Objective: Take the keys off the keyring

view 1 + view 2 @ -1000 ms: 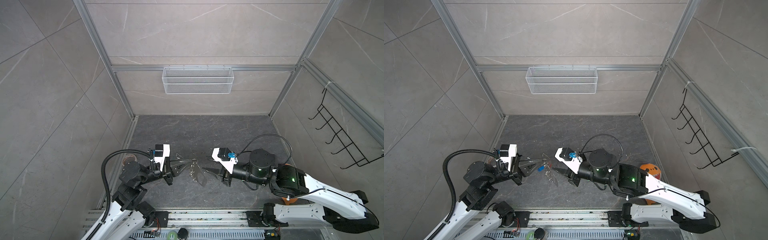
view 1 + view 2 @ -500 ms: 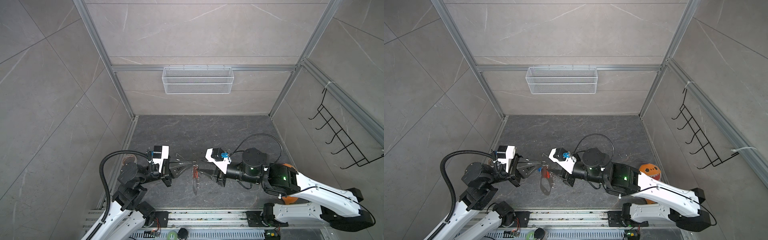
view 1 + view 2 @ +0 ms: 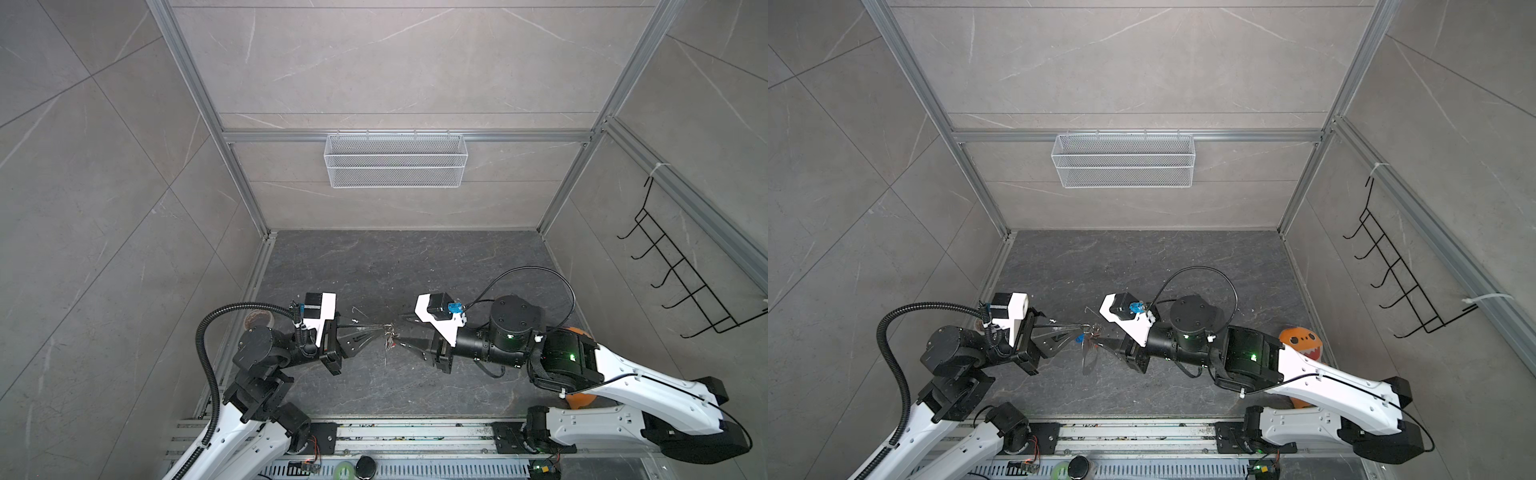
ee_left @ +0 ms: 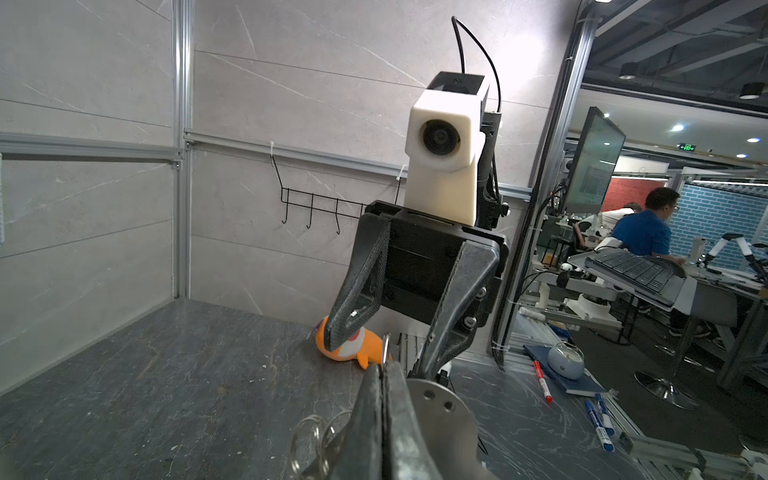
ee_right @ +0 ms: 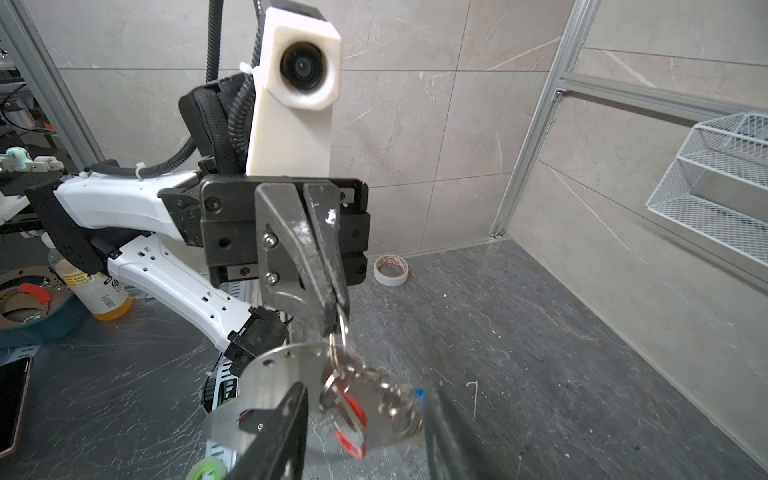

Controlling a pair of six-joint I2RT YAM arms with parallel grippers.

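The left gripper is clamped tight on the top ring of the keyring, its jaws pressed together with no gap; in both top views it reaches toward the middle of the table. Below the left gripper hangs the rest: the grey tag, flat and tilted, and the keys bunched against it, with a red key, a blue key and blurred silver metal between them. The right gripper faces the left gripper tip to tip, jaws apart, one finger on each side of the hanging bunch; whether it touches the keys I cannot tell. A tape roll lies on the table behind the left gripper, by the wall
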